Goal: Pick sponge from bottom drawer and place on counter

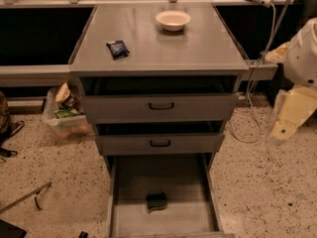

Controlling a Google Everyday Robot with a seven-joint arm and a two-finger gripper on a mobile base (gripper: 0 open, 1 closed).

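The sponge point(156, 201), dark green with a yellowish underlayer, lies on the grey floor of the pulled-out bottom drawer point(130, 217), near its middle. The counter point(158, 48) is the grey top of the cabinet. My arm, white and cream, hangs at the right edge of the view. Its lower end with the gripper point(278, 129) sits beside the cabinet and higher than the counter. It is well right of and above the sponge and touches nothing.
On the counter stand a white bowl point(173, 20) at the back and a dark blue packet point(118, 49) at the left. The two upper drawers point(160, 106) are slightly open. A plastic bin of packets point(64, 114) stands left of the cabinet. A cable point(250, 88) hangs at the right.
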